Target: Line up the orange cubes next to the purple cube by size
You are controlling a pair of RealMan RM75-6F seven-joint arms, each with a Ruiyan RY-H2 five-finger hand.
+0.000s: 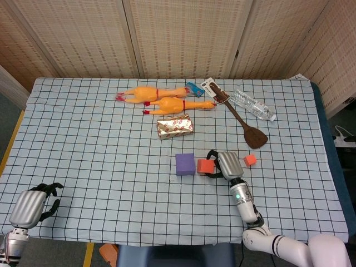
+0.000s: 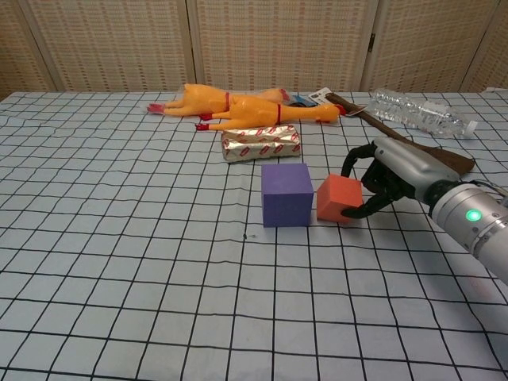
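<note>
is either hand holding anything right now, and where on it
The right hand holds the larger orange cube by its right side, fingers curled around its far and near edges. The left hand holds nothing.
</note>
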